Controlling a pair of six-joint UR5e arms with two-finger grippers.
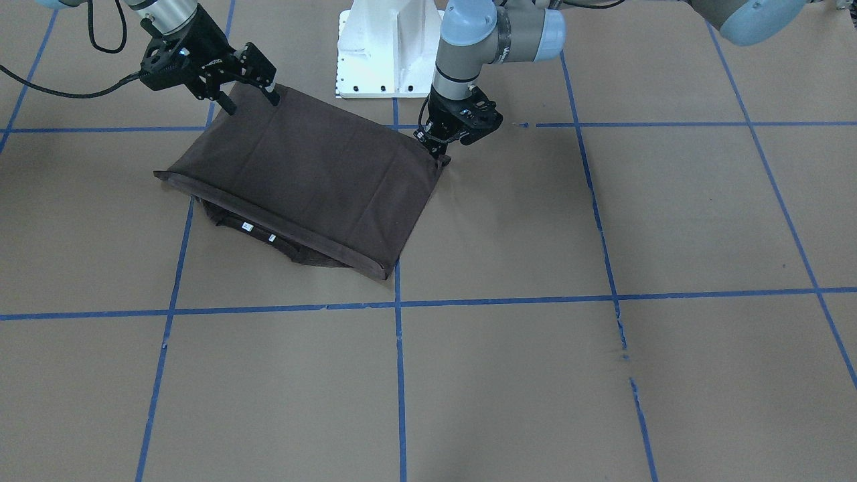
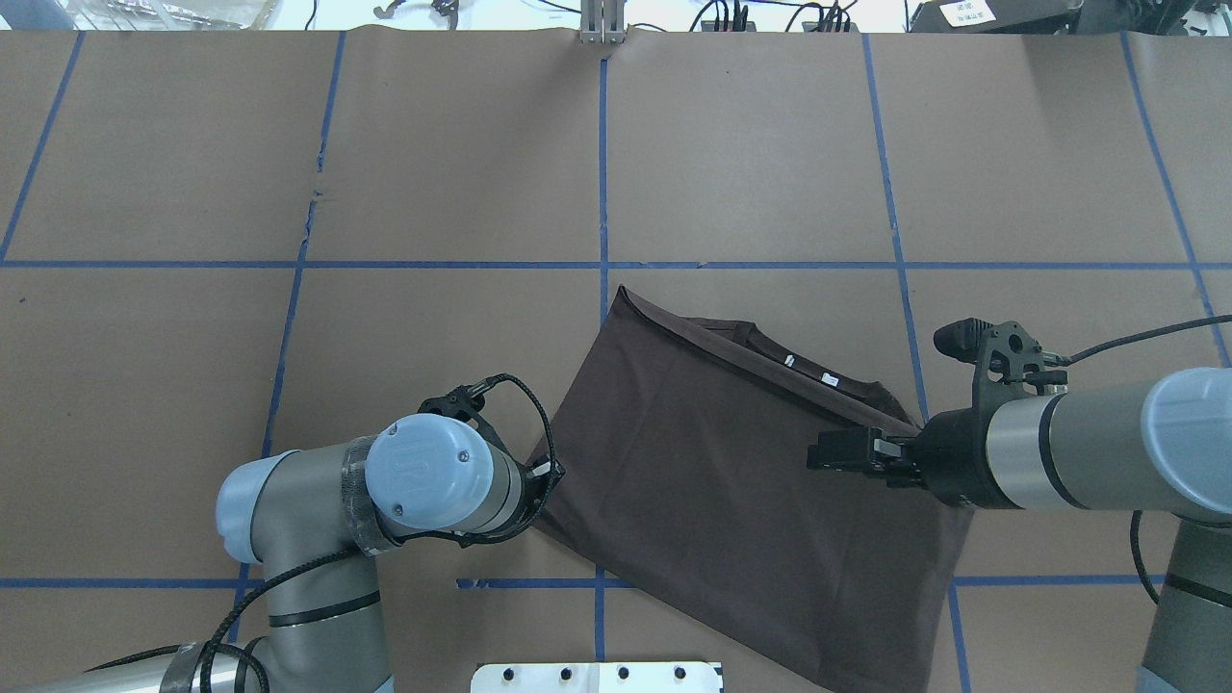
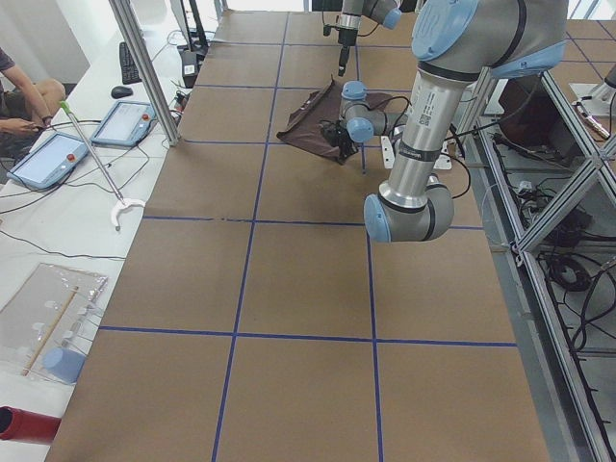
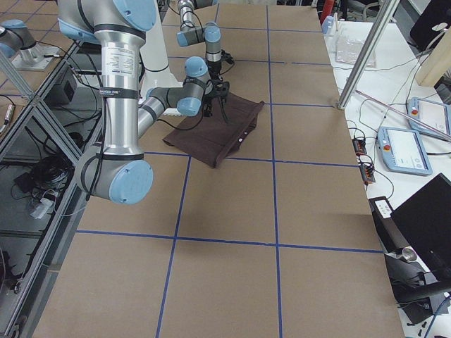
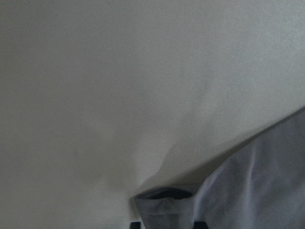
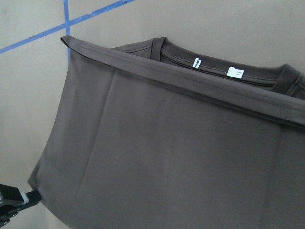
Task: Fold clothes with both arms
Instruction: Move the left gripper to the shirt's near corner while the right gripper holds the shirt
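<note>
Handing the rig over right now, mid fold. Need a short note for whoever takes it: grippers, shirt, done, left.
Left gripper: low at the T-shirt, looks shut on its robot-side corner.
Right gripper: open, fingers spread just over the other robot-side corner, not gripping.
T-shirt: on the table in front of the base, slanted to the blue tape, folded once. The hem edge lies just short of the collar, whose white labels peek out.
Done: hem-to-collar fold.
Left: release the left corner, probably one more fold across, then clear both arms.
</note>
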